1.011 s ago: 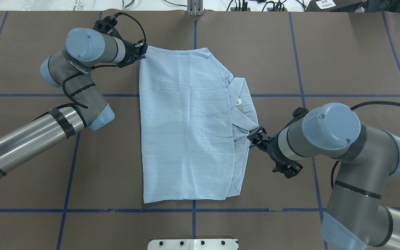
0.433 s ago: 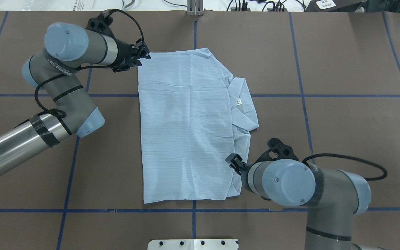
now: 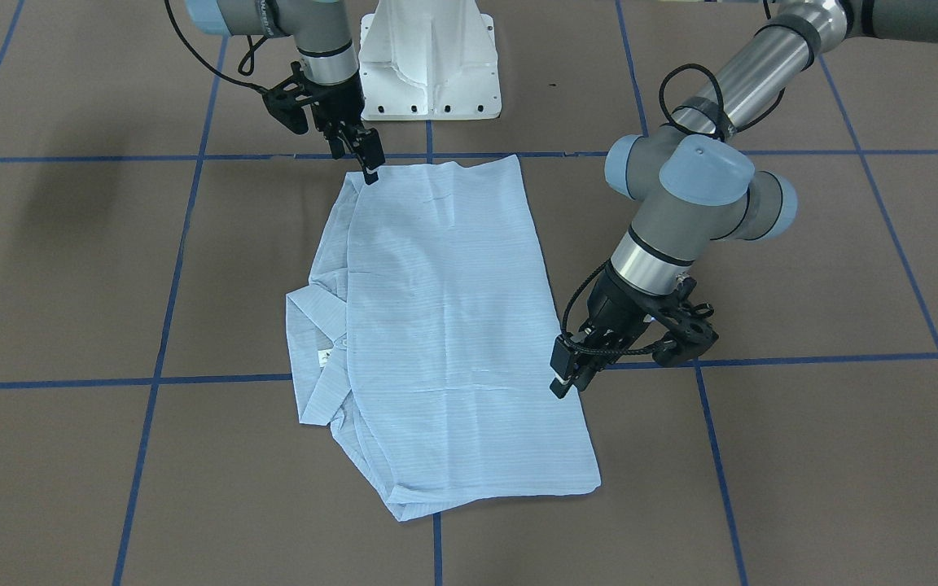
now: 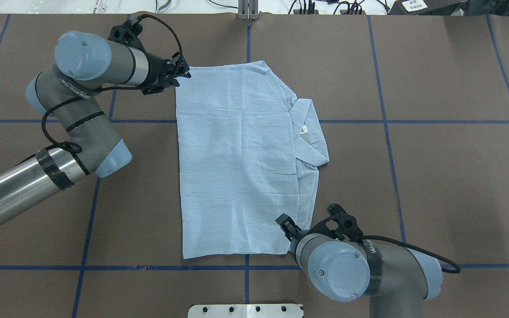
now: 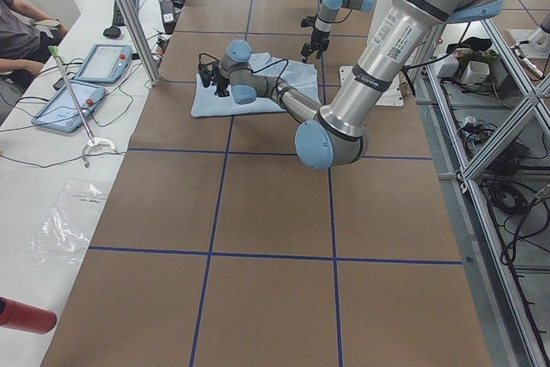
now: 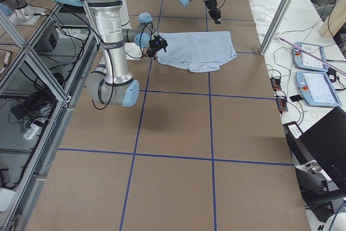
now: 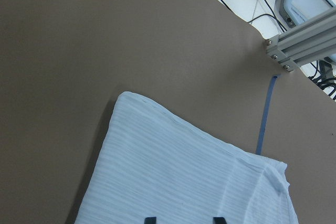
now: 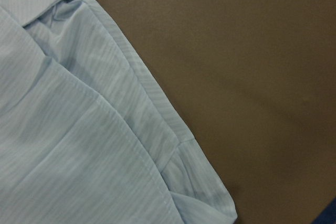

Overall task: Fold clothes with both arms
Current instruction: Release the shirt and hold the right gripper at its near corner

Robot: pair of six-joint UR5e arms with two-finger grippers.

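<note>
1. The left gripper [image 4: 185, 71] has its fingers apart, well above the shirt [image 4: 237, 168] at its far left corner.
2. The right gripper [image 4: 284, 220] is at the near right corner; its fingers are apart.
3. The shirt lies folded and flat on the middle of the table [image 4: 435, 176].

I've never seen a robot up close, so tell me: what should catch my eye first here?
A pale-blue shirt lies folded into a long rectangle in the middle of the brown table, its collar poking out on one side. Two black claws flank it: the left claw sits at a far corner of the shirt, the right claw at the near corner diagonally opposite.
</note>
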